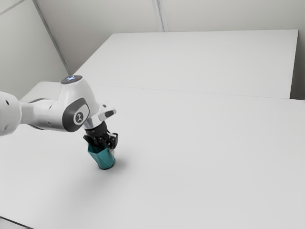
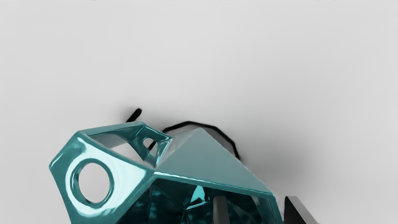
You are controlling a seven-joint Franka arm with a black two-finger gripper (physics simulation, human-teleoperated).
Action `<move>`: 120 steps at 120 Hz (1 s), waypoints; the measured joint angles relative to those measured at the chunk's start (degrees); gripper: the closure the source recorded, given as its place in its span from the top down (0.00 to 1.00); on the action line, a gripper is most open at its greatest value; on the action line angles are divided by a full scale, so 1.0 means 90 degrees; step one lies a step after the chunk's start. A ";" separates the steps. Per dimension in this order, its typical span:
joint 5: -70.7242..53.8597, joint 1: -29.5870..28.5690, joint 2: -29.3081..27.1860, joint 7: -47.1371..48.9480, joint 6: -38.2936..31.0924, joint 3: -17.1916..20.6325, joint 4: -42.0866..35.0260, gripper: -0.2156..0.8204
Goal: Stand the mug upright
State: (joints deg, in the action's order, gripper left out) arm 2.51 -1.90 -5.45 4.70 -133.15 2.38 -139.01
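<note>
- Open-fingered at the gripper (image 1: 106, 148), astride the wall of the teal mug (image 1: 101, 158).
- Located mouth up on the near part of the table (image 1: 200, 152), toward the exterior view's left.

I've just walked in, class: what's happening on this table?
A robot arm has its open claw at the mouth of a teal mug, one finger inside and the other outside. The mug's mouth faces up toward the claw, its base toward the table; whether it stands quite straight, I can't tell.
</note>
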 joint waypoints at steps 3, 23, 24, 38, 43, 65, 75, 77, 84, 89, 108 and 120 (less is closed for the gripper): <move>0.0005 0.0007 -0.0023 0.0004 -0.0005 0.0003 0.0005 0.32; 0.0028 0.0048 -0.0177 0.0024 -0.0013 0.0025 0.0037 0.41; 0.0029 0.0048 -0.0185 0.0024 -0.0012 0.0026 0.0039 0.42; 0.0036 0.0046 -0.0278 0.0027 0.0015 0.0028 0.0091 0.45; 0.0037 0.0039 -0.0292 0.0025 0.0025 0.0048 0.0121 0.48; 0.0040 0.0047 -0.0331 0.0015 0.0164 0.0085 0.0336 0.61; 0.0042 0.0040 -0.0327 0.0008 0.0301 0.0094 0.0448 0.66; 0.0042 0.0039 -0.0323 0.0006 0.0351 0.0095 0.0511 0.67; 0.0043 0.0035 -0.0303 0.0001 0.0602 0.0096 0.0807 0.69; 0.0043 0.0028 -0.0285 -0.0002 0.0826 0.0097 0.1037 0.71; 0.0045 0.0003 -0.0083 -0.0001 0.1760 0.0097 0.1998 0.74; 0.0022 -0.0001 0.0183 0.0003 0.2390 0.0092 0.2711 0.75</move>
State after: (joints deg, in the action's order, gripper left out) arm 2.70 -1.91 -3.80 4.73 -111.65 3.20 -114.62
